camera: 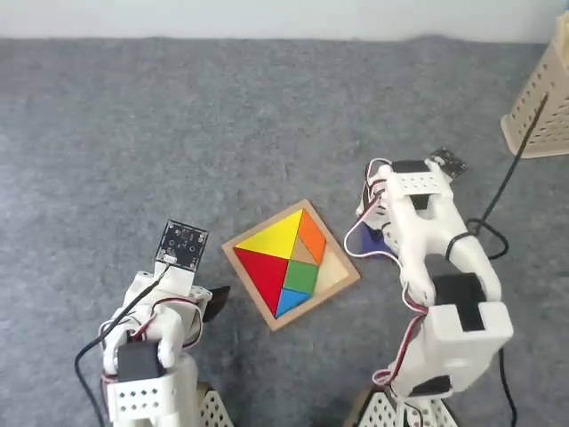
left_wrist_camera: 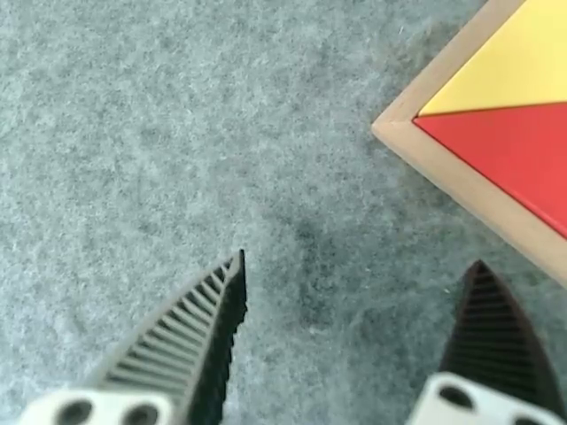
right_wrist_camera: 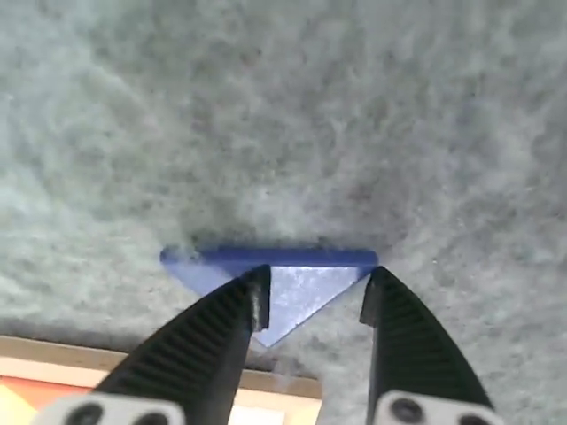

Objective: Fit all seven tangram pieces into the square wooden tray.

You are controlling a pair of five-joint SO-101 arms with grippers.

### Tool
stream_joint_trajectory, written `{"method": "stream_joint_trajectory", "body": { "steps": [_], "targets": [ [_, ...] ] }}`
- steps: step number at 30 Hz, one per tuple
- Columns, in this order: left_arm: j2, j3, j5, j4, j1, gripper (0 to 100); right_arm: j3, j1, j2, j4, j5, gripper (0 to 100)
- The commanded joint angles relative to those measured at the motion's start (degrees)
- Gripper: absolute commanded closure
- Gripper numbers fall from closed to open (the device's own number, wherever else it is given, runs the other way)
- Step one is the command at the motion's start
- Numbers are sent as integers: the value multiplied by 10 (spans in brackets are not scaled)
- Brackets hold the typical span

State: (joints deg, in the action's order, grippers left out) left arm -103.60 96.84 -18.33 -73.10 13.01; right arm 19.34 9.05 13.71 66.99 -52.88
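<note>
Square wooden tray [left_wrist_camera: 461, 177] sits mid-desk toward the near edge, six coloured pieces seated and one bare triangular slot [camera: 336, 271] at its corner facing the desk's right edge. Dark blue triangular piece [right_wrist_camera: 297, 292] lies on the grey felt just beyond that corner. Right end effector [right_wrist_camera: 314, 288] appears partly open over it, not gripping it, probably for lifting into the slot. Left end effector [left_wrist_camera: 359, 263] is spread wide and empty by the tray's opposite corner.

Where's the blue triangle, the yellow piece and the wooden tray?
blue triangle [right_wrist_camera: 297, 285], right wrist view, the middle of its face.
yellow piece [camera: 276, 238], high view, its middle.
wooden tray [camera: 336, 269], high view, its bare unfilled corner.
</note>
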Motion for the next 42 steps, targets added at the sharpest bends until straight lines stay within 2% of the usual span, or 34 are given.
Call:
{"method": "stream_joint_trajectory", "body": {
  "steps": [1,6,10,14,18,24,31,34,38,42],
  "targets": [
    [-8,-3,-3,0,-3,647,-26,0,17,21,-7,808],
    [-8,-3,-3,0,-3,647,-40,-50,22,21,-4,809],
    [-8,-3,-3,0,-3,647,-58,-91,22,24,94,809],
    [-8,-3,-3,0,-3,647,-76,-107,22,24,48,818],
    [-8,-3,-3,0,-3,647,-98,-109,18,29,47,864],
    [-8,-3,-3,0,-3,647,-106,-112,17,59,-20,816],
    [-8,-3,-3,0,-3,647,-104,-95,23,56,-19,801],
    [-8,-3,-3,0,-3,647,-104,-93,23,55,-4,846],
    [-8,-3,-3,0,-3,647,-106,-92,23,54,62,902],
    [-8,-3,-3,0,-3,647,-106,-95,23,54,43,918]
  ]
}}
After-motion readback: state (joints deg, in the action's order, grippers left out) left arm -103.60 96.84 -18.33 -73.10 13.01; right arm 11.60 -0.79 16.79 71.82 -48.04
